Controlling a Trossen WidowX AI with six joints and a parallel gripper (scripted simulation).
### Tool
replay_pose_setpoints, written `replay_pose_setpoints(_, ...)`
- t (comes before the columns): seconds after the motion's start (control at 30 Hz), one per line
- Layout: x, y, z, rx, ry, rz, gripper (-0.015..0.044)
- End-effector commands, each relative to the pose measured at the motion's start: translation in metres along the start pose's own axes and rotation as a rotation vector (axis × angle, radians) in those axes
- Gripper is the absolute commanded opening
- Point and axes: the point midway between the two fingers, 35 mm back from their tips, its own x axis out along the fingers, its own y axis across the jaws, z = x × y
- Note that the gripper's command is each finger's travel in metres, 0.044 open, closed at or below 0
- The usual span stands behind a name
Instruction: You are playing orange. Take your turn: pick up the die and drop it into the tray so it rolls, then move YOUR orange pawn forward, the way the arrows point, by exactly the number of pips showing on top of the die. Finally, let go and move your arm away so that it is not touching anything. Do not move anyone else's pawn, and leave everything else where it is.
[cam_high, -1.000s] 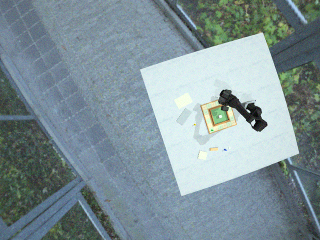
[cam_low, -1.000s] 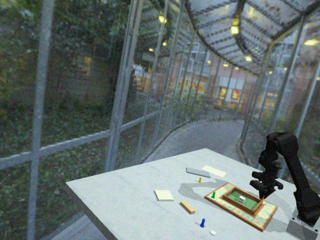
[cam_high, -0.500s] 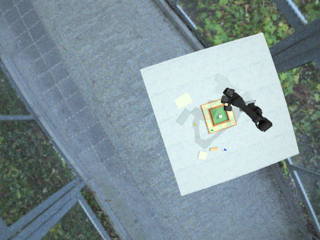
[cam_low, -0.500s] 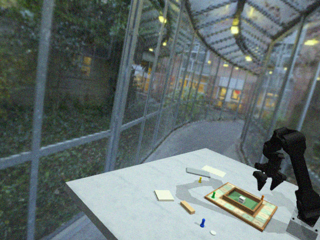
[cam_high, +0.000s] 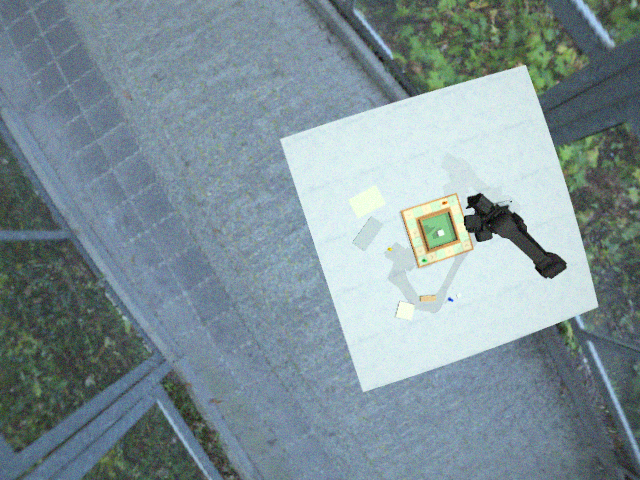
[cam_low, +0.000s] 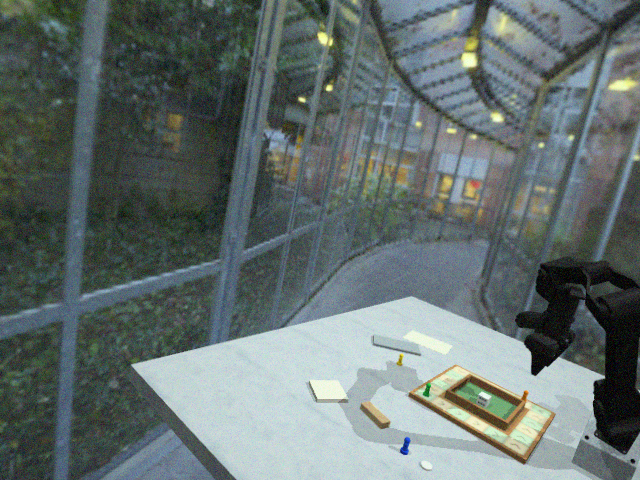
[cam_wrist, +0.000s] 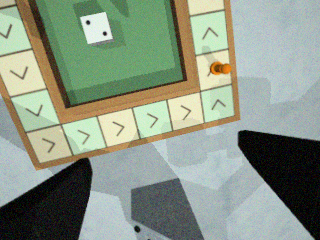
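Now my gripper (cam_wrist: 166, 151) hangs spread wide above the table (cam_high: 361, 165), just off the board's (cam_wrist: 125, 127) corner, with nothing between its fingers. I read that as the closing step: the die (cam_wrist: 96, 27) lies in the green tray (cam_wrist: 125, 60) at the board's centre, two pips up, and the orange pawn (cam_wrist: 220, 68) stands alone on a cream square one square up from the corner along the right edge, well apart from my fingers, so letting go looks done and pulling clear seems to be what remains. From the exterior view the arm (cam_low: 615, 330) is raised beside the board, touching none of the pieces. A green pawn (cam_low: 427, 389) stands on the board's far corner; a yellow pawn (cam_low: 399, 359) and a blue pawn (cam_low: 405, 445) stand off the board on the table, likely left alone because they belong to other players. No brand, label or writing can be read; the squares carry only arrow chevrons.
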Motion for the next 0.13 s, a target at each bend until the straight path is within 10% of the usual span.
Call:
replay_pose_setpoints(0.0, 0.0002, -0.0011, 0.0012, 0.007, 0.0, 0.002, 0.044)
replay_pose_setpoints(0.1, 0.0002, -0.0011, 0.0012, 0.007, 0.0, 0.002, 0.044)
